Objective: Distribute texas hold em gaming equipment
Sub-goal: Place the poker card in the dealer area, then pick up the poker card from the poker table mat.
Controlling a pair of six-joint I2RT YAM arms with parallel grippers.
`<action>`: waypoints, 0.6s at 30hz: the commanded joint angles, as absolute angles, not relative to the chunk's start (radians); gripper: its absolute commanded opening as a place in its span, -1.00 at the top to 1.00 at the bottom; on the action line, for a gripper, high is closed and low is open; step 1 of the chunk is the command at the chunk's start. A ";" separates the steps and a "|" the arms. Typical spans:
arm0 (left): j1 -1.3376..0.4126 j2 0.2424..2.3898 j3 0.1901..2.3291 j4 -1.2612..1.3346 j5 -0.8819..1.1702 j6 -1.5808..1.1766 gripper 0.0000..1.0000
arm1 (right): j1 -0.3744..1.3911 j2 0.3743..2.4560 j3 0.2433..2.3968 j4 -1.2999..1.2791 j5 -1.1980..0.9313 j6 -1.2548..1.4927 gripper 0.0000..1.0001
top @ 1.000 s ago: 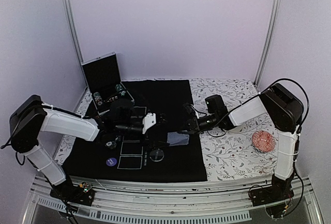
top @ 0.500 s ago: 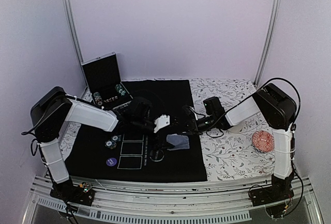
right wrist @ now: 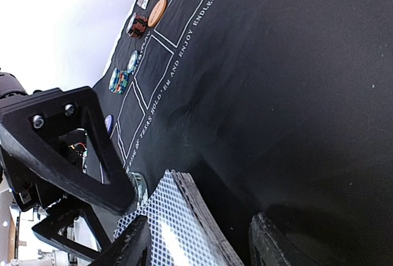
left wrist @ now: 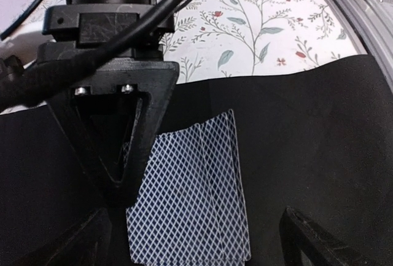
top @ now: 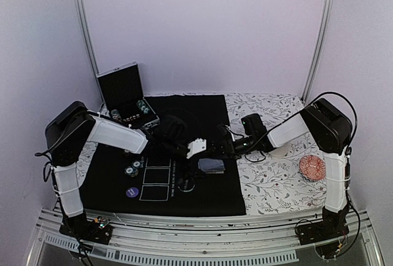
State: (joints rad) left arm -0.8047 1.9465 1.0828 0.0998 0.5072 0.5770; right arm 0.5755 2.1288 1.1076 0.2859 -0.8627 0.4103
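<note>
The white print on the black mat [right wrist: 307,94] reads "TEXAS HOLD'EM AND ENJOY ENDLESS", and I cannot read the rest. The cards [left wrist: 202,174] lie face down on it between the parted fingers of my right gripper [right wrist: 201,220], released, and one finger hides their edge from the left wrist. My left gripper [left wrist: 195,217] hangs wide open over them, with the chips [right wrist: 120,80] and orange disc [right wrist: 158,11] well apart.

Piece count, placed by the one black mat [top: 202,115]

On the mat: one stack of playing cards [top: 212,166] near its right edge, packed too tightly to count; one purple-blue disc [top: 131,191], one clear disc [top: 186,185] and one orange disc [right wrist: 158,11] toward its left side; one small cluster of striped poker chips [top: 132,169], number unclear. One open case [top: 121,88] stands at its far left corner. One reddish dish [top: 313,167] sits off its right side.
</note>
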 commanded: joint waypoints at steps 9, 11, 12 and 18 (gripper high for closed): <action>-0.804 2.047 1.155 0.067 0.497 0.573 -0.96 | 0.571 2.014 1.117 0.177 -0.727 0.362 -0.25; -0.805 2.061 1.167 0.067 0.487 0.567 -0.96 | 0.571 2.005 1.118 0.164 -0.718 0.359 -0.26; -0.804 2.068 1.175 0.064 0.480 0.564 -0.96 | 0.571 2.002 1.117 0.159 -0.715 0.356 -0.25; -0.804 2.043 1.154 0.064 0.497 0.577 -0.96 | 0.572 1.997 1.102 0.153 -0.736 0.352 -0.13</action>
State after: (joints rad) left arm -0.8047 2.0613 1.1641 0.0669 0.4820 0.5720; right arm 0.5747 2.0300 1.1088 0.1776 -0.7372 0.3683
